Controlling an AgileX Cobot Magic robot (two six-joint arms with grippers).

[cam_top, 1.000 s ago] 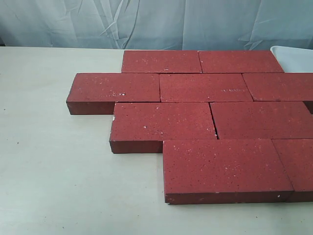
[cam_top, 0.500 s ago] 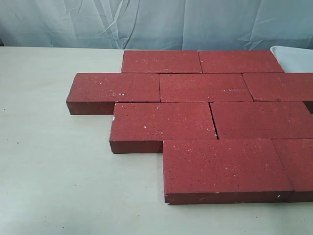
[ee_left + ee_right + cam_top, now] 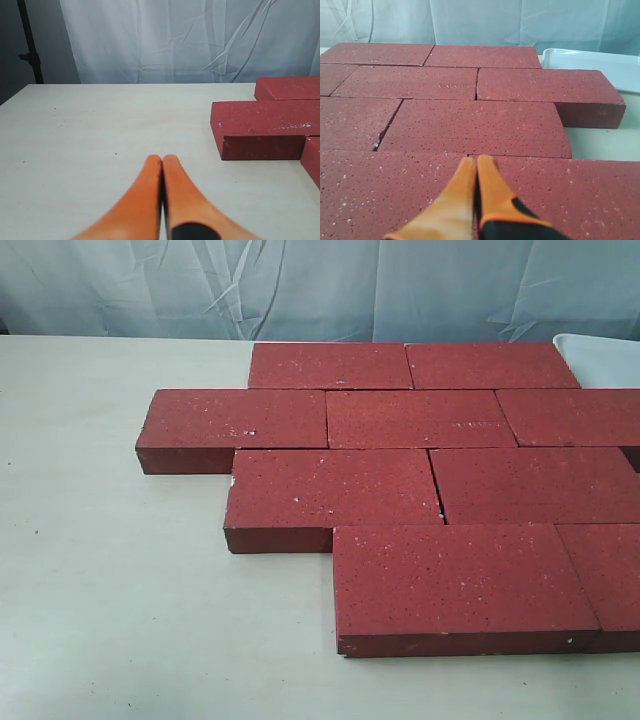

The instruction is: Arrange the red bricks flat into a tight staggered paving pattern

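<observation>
Several dark-red bricks (image 3: 420, 490) lie flat on the pale table (image 3: 110, 580) in four staggered rows, set close together, with a thin gap between two in the third row. No gripper shows in the exterior view. My left gripper (image 3: 162, 159) is shut and holds nothing; it hangs over bare table, off to the side of the leftmost brick (image 3: 260, 127). My right gripper (image 3: 477, 159) is shut and holds nothing; it hovers over the near bricks (image 3: 475, 125) of the pattern.
A white tray (image 3: 600, 355) sits at the back right behind the bricks, and the tray (image 3: 592, 67) also shows in the right wrist view. A pale curtain (image 3: 320, 285) hangs behind the table. A black stand (image 3: 30, 45) rises off the table's far corner.
</observation>
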